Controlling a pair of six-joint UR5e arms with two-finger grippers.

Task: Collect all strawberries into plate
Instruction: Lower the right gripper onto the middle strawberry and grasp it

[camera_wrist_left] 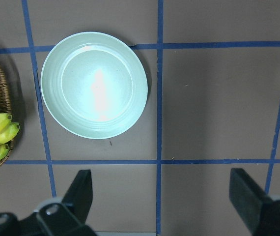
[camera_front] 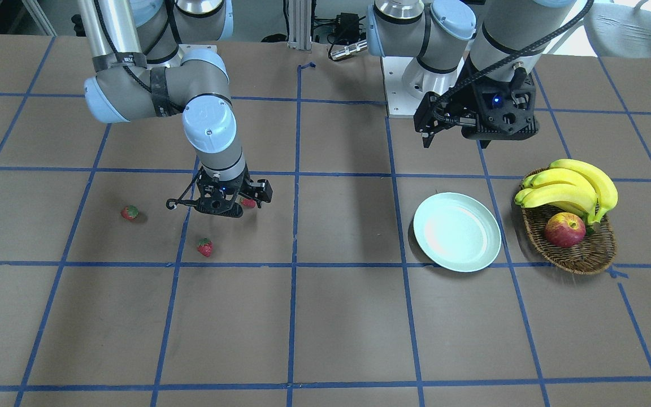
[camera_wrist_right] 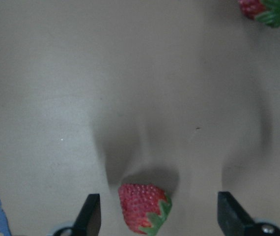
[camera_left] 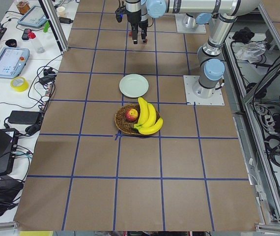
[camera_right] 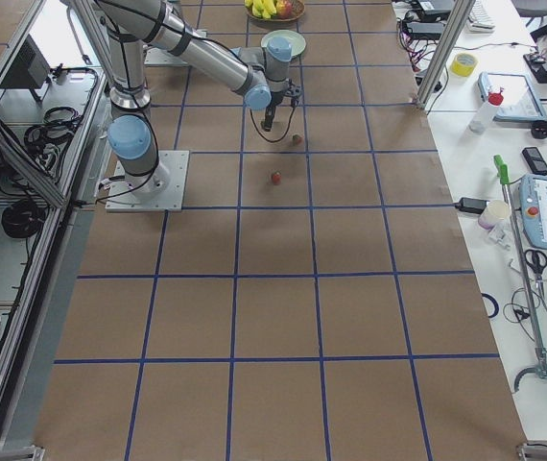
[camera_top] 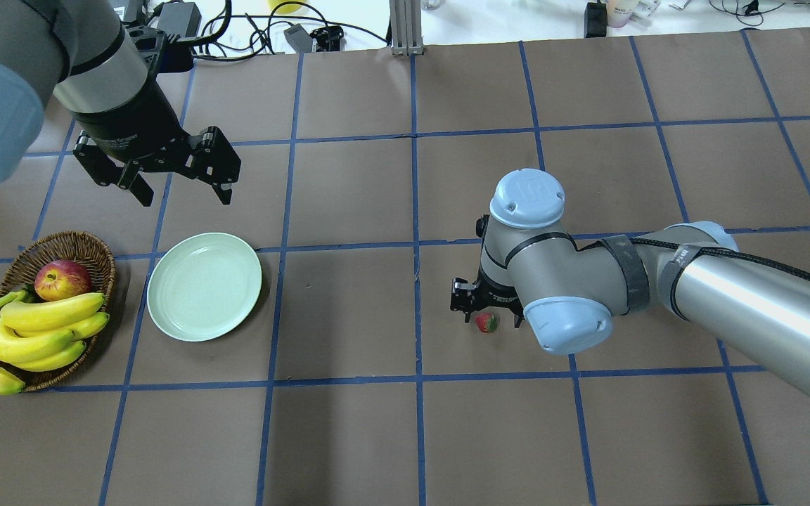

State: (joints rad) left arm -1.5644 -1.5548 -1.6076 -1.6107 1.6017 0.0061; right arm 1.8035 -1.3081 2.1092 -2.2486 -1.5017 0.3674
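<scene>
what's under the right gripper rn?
One strawberry on the table, between the open fingers of the right gripper, ungripped. Its lower end is cut off by the wrist view's edge.

A table covered in brown paper and marked into squares by blue tape fills the front-facing view. In its left half three strawberries lie on the paper, well apart from one another: the left strawberry inside a square, the lower strawberry just right of a tape line, and the upper strawberry nearer the frame's centre. In the right half a pale green plate rests empty, its lower rim over a tape line, with a brown wicker basket just beside it, nearer the right edge.
</scene>
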